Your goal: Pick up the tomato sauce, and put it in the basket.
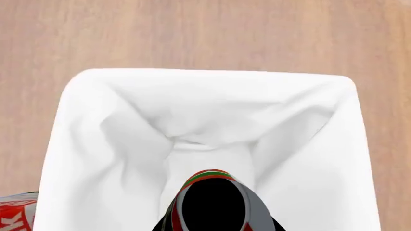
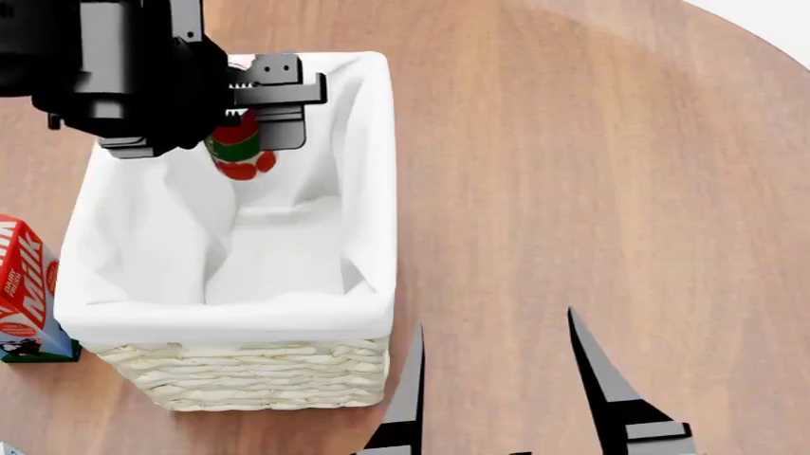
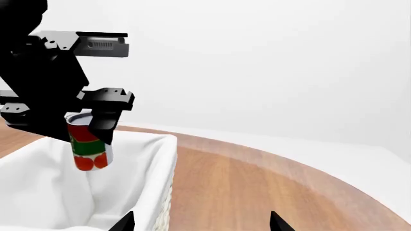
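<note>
Wooden table, left pincer clamped on upright tomato sauce above basket, right pincer apart.

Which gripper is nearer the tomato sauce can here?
Left. The left gripper holds the tomato sauce above the basket; the right gripper hangs open beside the basket, away from the can.

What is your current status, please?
Left pincer shut on red-green tomato sauce can, above cream wicker basket. Right pincer open, idle. Nothing blocking.
</note>
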